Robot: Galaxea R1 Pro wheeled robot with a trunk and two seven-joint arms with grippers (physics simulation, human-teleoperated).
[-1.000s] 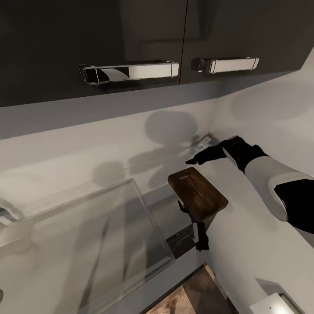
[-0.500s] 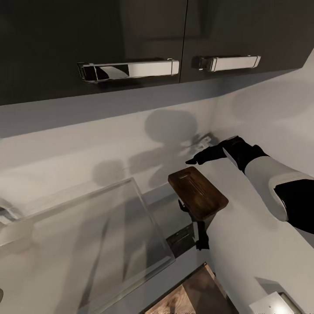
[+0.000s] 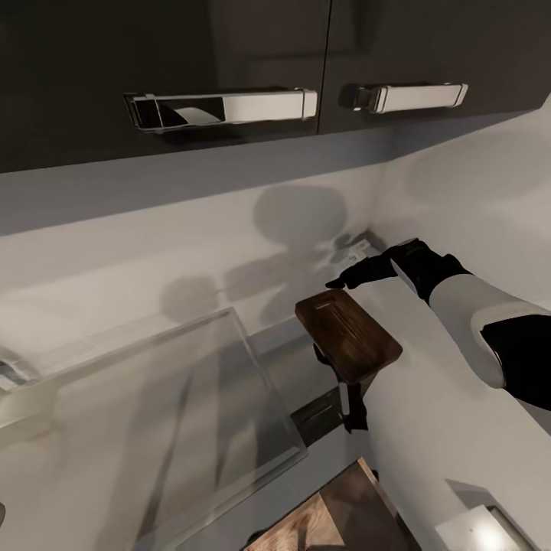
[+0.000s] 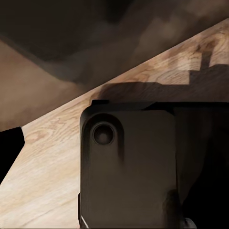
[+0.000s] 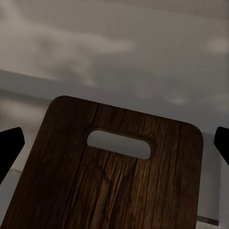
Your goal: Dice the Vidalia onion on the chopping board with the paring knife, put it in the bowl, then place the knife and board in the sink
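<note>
The brown chopping board (image 3: 350,337) shows mid-picture in the head view, its slot handle at the far end, by the corner where the countertop (image 3: 287,375) meets the side wall. My right gripper (image 3: 340,282) reaches in just above and beyond it. In the right wrist view the board (image 5: 109,186) lies close between the widely spread fingertips (image 5: 9,148), so my right gripper (image 5: 114,143) is open. A black shape (image 3: 348,398) pokes out under the board's near end; I cannot tell what it is. The sink's steel drainboard (image 3: 153,428) lies to the left. My left gripper (image 4: 114,152) hangs open over floor. Onion, knife and bowl are out of view.
Glossy black upper cabinets with chrome handles (image 3: 222,107) hang overhead. A pale side wall (image 3: 428,428) with a white socket (image 3: 474,536) closes off the right. Wood floor (image 3: 329,520) shows below the counter's edge. A dark part of the robot (image 4: 129,167) sits before the left wrist camera.
The head camera has shifted slightly: the cabinet handles sit a little higher and more floor shows. The board and my right arm keep their places.
</note>
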